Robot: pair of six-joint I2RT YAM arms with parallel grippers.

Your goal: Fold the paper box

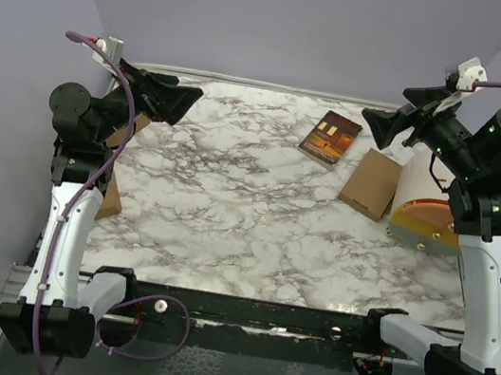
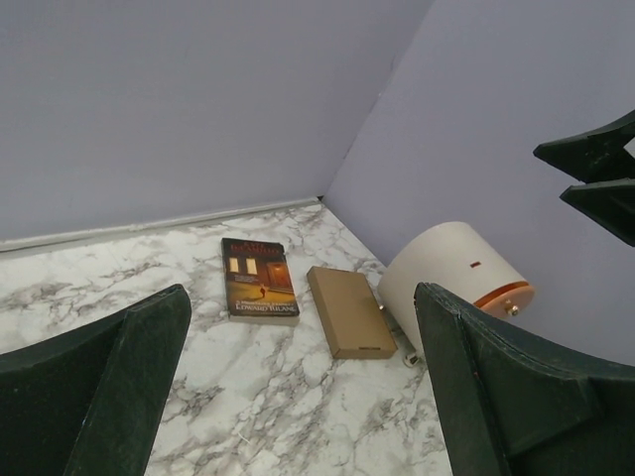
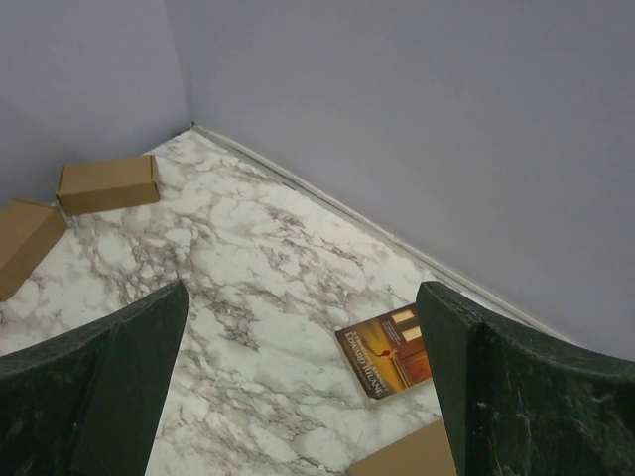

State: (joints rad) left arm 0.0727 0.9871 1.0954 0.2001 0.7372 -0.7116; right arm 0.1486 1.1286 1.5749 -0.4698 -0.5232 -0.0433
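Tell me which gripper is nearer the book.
Right. The right gripper hangs open just right of the book; the left gripper, also open, is well off to its left.

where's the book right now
In the top view, the book lies toward the back right of the table, just left of the flat box.

Both arms stand raised, elbows bent. The left pincer (image 1: 181, 99) hovers near the far-left corner of the tabletop (image 1: 224, 231), and the right pincer (image 1: 381, 123) near its far-right corner. Both gape wide, apparently empty.
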